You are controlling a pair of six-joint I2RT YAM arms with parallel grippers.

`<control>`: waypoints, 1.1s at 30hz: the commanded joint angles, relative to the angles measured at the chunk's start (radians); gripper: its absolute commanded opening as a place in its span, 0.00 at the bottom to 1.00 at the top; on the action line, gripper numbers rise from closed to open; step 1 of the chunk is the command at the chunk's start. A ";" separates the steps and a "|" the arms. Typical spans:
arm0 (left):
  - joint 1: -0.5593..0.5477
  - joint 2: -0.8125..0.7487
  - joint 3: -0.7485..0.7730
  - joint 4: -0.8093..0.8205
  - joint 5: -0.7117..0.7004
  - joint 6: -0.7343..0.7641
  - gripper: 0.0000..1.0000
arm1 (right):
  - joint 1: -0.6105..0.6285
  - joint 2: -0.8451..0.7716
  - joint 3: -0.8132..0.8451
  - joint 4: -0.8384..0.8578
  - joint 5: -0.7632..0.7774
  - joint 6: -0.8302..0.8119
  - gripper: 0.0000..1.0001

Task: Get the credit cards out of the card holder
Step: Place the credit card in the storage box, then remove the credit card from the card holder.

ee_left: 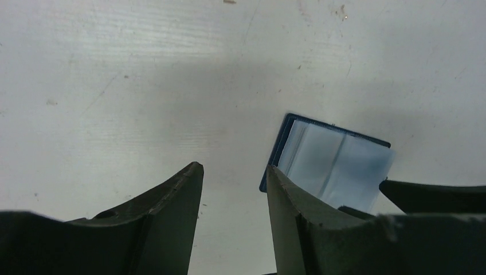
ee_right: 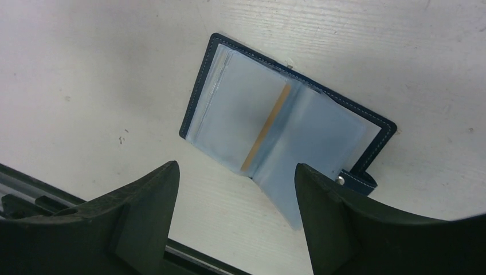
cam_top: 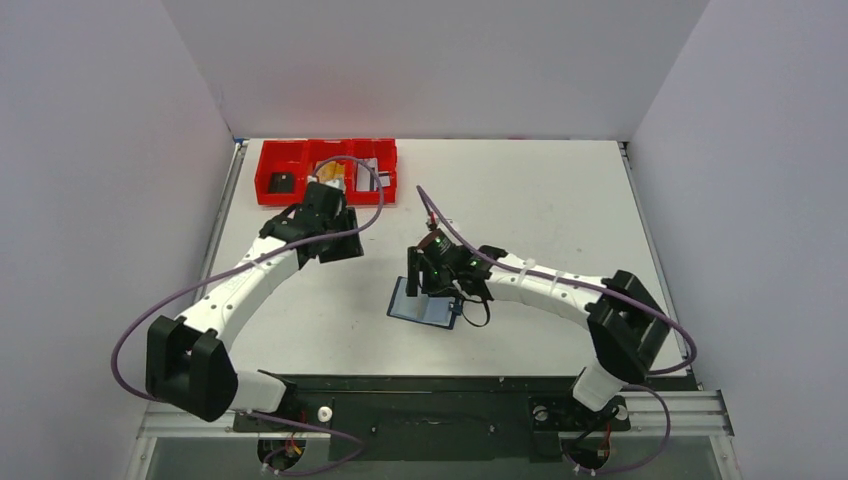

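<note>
The card holder (cam_top: 424, 306) lies open on the table, a navy wallet with blue-grey pockets, also in the right wrist view (ee_right: 286, 123) and the left wrist view (ee_left: 338, 163). A thin tan strip (ee_right: 265, 130) runs along its fold; I cannot tell whether it is a card. A black card (cam_top: 283, 182), a tan-gold one (cam_top: 333, 178) and a silvery one (cam_top: 367, 173) seem to lie in the red tray (cam_top: 268, 160). My right gripper (cam_top: 427, 290) (ee_right: 235, 166) hangs open and empty just above the wallet. My left gripper (cam_top: 343, 246) (ee_left: 232, 169) is open and empty, between tray and wallet.
The red three-compartment tray stands at the far left of the table, just behind the left gripper. The wallet's strap tab with a snap (ee_right: 355, 181) points to the right. The table's front rail (ee_right: 34, 192) runs close by the wallet.
</note>
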 commanded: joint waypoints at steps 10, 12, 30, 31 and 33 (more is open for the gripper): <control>0.002 -0.102 -0.256 0.180 0.164 -0.066 0.43 | 0.032 0.242 0.141 -0.002 0.094 0.023 0.66; 0.000 -0.102 -0.266 0.188 0.168 -0.067 0.43 | 0.041 0.263 0.159 -0.012 0.102 0.019 0.64; -0.041 0.005 -0.348 0.330 0.253 -0.205 0.43 | 0.051 0.264 0.006 0.070 0.101 -0.156 0.18; -0.044 0.010 -0.348 0.333 0.257 -0.207 0.43 | 0.042 0.256 -0.003 0.094 0.086 -0.161 0.13; -0.056 0.024 -0.345 0.343 0.278 -0.212 0.42 | 0.027 0.249 -0.031 0.125 0.059 -0.170 0.05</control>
